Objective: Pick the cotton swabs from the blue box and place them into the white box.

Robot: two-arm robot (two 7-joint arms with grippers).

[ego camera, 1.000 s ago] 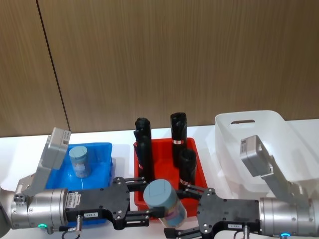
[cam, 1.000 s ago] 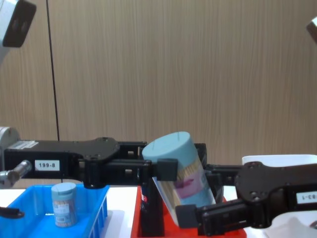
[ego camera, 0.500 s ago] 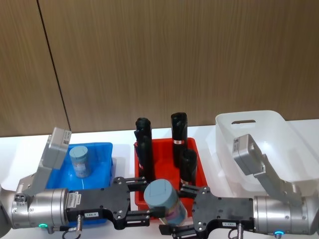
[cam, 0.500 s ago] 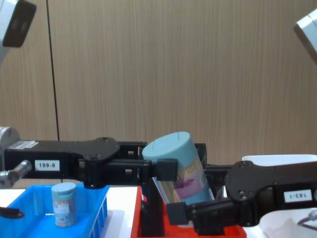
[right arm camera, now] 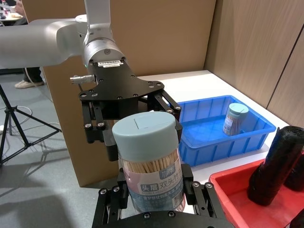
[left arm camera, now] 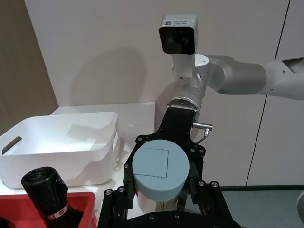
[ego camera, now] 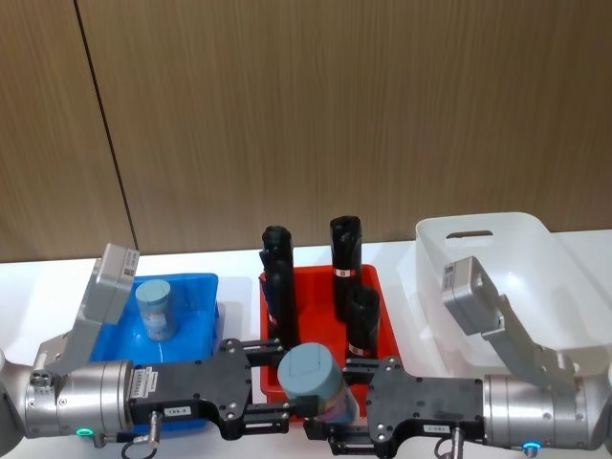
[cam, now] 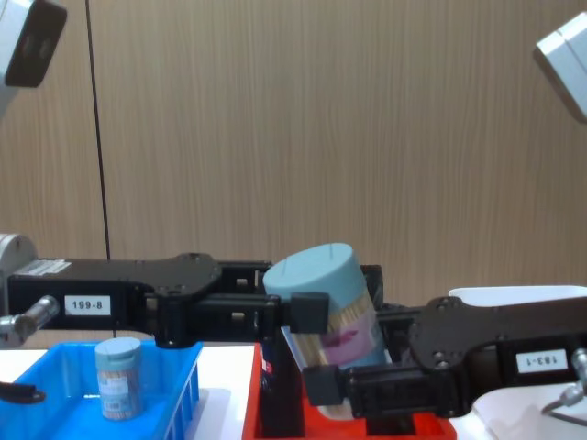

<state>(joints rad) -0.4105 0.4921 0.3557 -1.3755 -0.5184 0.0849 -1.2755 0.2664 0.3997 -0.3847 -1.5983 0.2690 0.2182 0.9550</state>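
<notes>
A jar of cotton swabs (ego camera: 316,378) with a pale grey-blue lid hangs tilted over the front of the red tray, held from both sides. My left gripper (ego camera: 287,381) is shut on its lid end (cam: 316,275). From the right, my right gripper (ego camera: 342,402) clamps the jar's labelled lower body (cam: 353,344). In the right wrist view the jar (right arm camera: 149,156) stands between that gripper's fingers. A second jar (ego camera: 156,309) stands upright in the blue box (ego camera: 196,287). The white box (ego camera: 535,258) sits at the far right.
A red tray (ego camera: 373,282) between the two boxes holds four tall black wrapped cylinders (ego camera: 344,253) with red-white tags, just behind the held jar. A wooden wall stands behind the white table.
The right gripper slid left onto the held jar, and its fingers drew in around the lower body. The left gripper and jar stayed put.
</notes>
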